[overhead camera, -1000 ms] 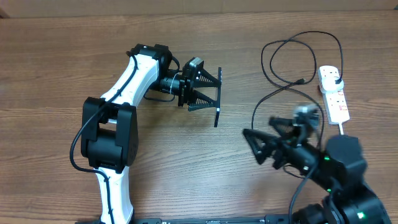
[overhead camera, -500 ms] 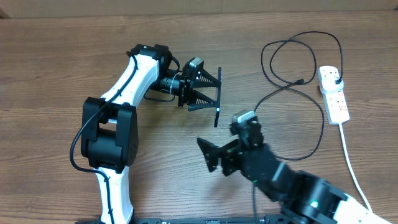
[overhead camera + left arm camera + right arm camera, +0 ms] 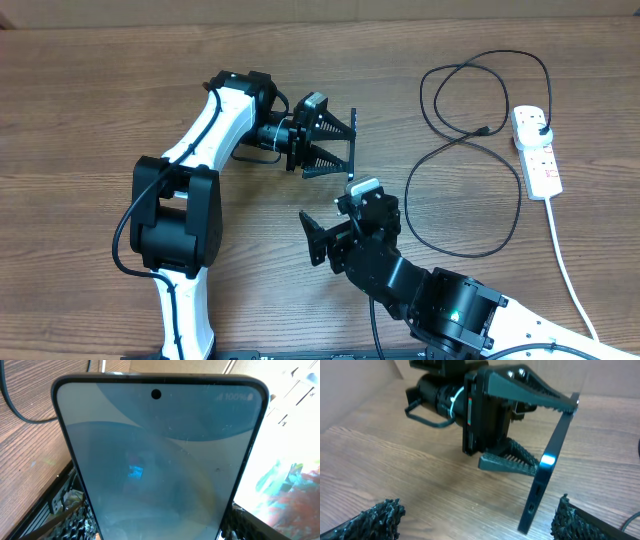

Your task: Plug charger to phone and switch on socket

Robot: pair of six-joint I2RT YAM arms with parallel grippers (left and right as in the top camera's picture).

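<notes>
Phone (image 3: 348, 188), a slim rectangular smartphone with a dark frame and a pale blue lit screen, is held off-centre over the brown wood-grain table (image 3: 80, 100), turned on edge and slightly tilted; its screen faces the left wrist camera; whether its lower end touches the tabletop cannot be told. Legible writing: "100%" at the upper right of the screen, beside a round camera hole at top centre.

Left gripper (image 3: 345, 146) pinches the phone between both ribbed black fingers; the white-and-black left arm rises from the near left edge, folds at the elbow and reaches right with the wrist level.

Right gripper (image 3: 477, 520) has its jaws spread wide and holds nothing; it sits just beside the phone, aimed at the phone's thin edge; the right arm reaches in from the near right.

Charger (image 3: 470, 141), a long thin black cable, lies in loose loops well apart on the right, connector tip free on the table; its white plug (image 3: 538, 124) sits in the socket (image 3: 540, 160), a white elongated power strip with red markings too small to read, trailing a thick white cord (image 3: 565, 270).
</notes>
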